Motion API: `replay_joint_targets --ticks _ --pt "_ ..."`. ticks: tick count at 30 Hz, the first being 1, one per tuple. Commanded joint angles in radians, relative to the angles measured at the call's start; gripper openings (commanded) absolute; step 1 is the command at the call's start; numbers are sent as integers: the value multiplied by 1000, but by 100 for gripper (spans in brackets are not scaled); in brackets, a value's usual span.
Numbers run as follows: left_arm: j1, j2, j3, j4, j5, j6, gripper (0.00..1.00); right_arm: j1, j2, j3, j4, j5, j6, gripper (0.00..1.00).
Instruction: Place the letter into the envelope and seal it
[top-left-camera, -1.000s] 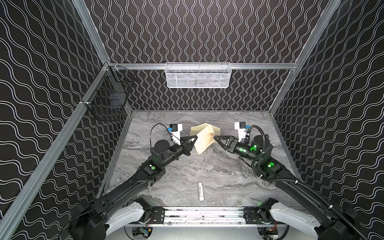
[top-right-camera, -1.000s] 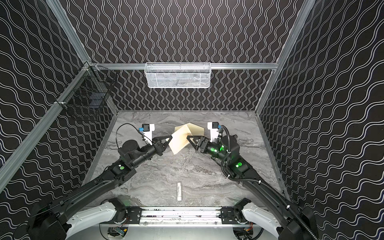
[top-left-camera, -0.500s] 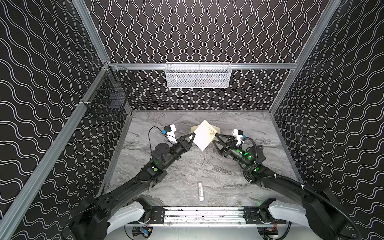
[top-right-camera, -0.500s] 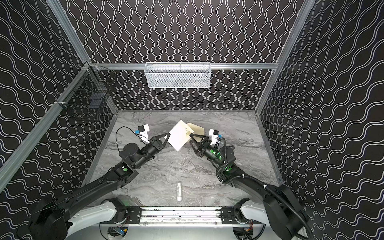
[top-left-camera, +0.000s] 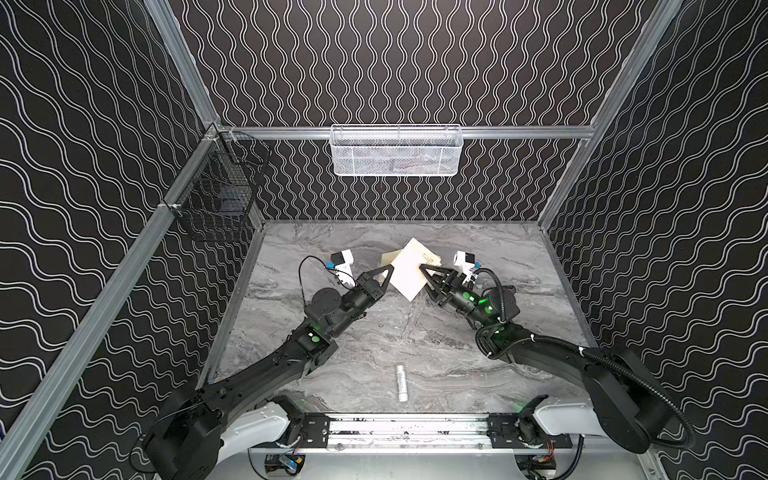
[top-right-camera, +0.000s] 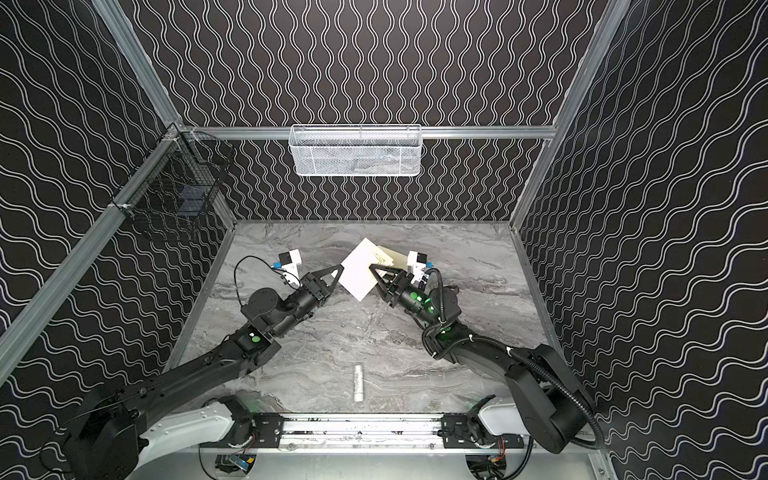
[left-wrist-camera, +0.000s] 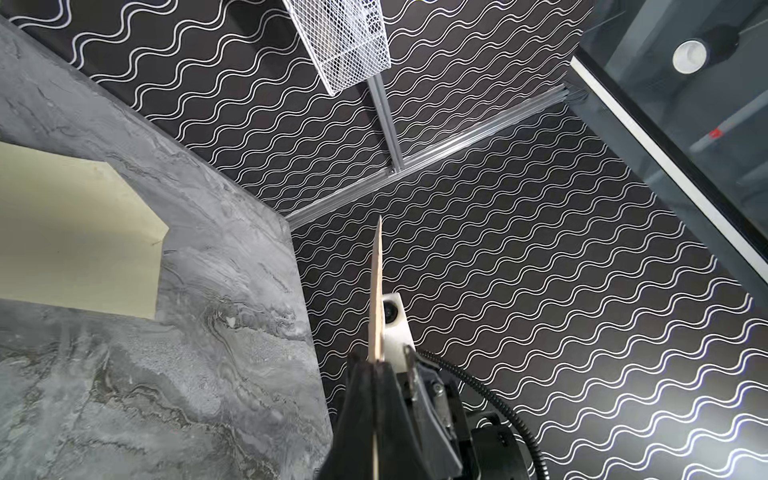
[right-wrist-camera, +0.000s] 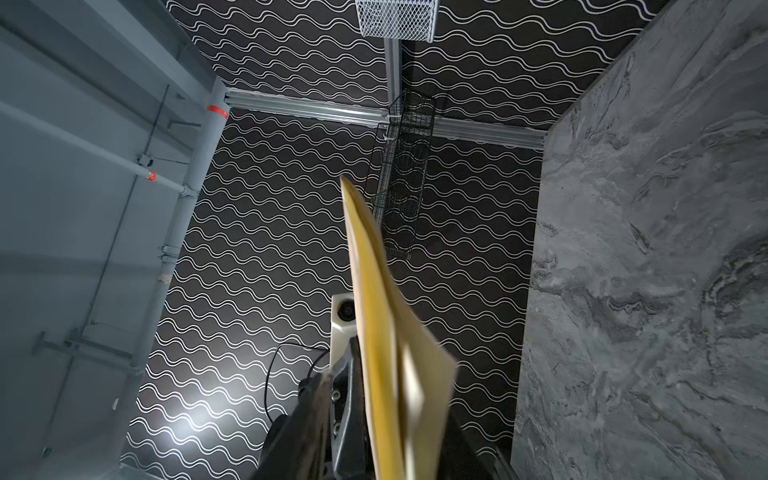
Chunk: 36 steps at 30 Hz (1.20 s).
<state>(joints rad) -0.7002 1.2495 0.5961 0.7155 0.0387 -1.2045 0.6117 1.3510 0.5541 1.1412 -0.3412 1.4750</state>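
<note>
The tan letter (top-left-camera: 409, 272) (top-right-camera: 359, 272) hangs above the table, tilted like a diamond between both arms. My left gripper (top-left-camera: 390, 269) (left-wrist-camera: 376, 361) is shut on its left edge; the left wrist view shows the sheet (left-wrist-camera: 377, 282) edge-on between the closed fingers. My right gripper (top-left-camera: 423, 268) (right-wrist-camera: 365, 374) is at the right edge, and the creased sheet (right-wrist-camera: 374, 291) runs between its jaws. One finger (right-wrist-camera: 351, 374) lies close beside the sheet and the other is hidden behind it. The pale envelope (top-left-camera: 430, 259) (left-wrist-camera: 79, 232) lies flat on the table behind, partly covered.
A small white stick (top-left-camera: 401, 382) lies near the front edge of the marble table (top-left-camera: 498, 249). A white mesh basket (top-left-camera: 397, 151) hangs on the back wall and a black wire basket (top-left-camera: 220, 199) on the left wall.
The letter has been lifted and turned into a diamond. My right gripper has moved onto its right edge and its jaws have narrowed. The left gripper's hold is unchanged.
</note>
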Motion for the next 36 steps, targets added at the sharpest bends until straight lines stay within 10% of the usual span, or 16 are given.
replay_joint_targets --ticks 1,7,13,17,21,36 --pt "-4 -4 -4 35 -1 0 0 4 -7 16 17 19 -16 27" --pt "-4 -8 -15 29 -5 25 3 7 -69 63 -205 18 -112 8" --pt "0 -55 -9 -163 -8 126 46 -10 -104 153 -642 -100 -354 0" --pt "2 -143 19 -413 -83 313 78 -160 -84 280 -1186 -314 -710 0" --pt "2 -194 56 -603 -130 458 97 -299 -46 415 -1679 -258 -1062 0" --pt "5 -143 188 -916 -35 664 99 -425 309 705 -2162 -43 -1515 0"
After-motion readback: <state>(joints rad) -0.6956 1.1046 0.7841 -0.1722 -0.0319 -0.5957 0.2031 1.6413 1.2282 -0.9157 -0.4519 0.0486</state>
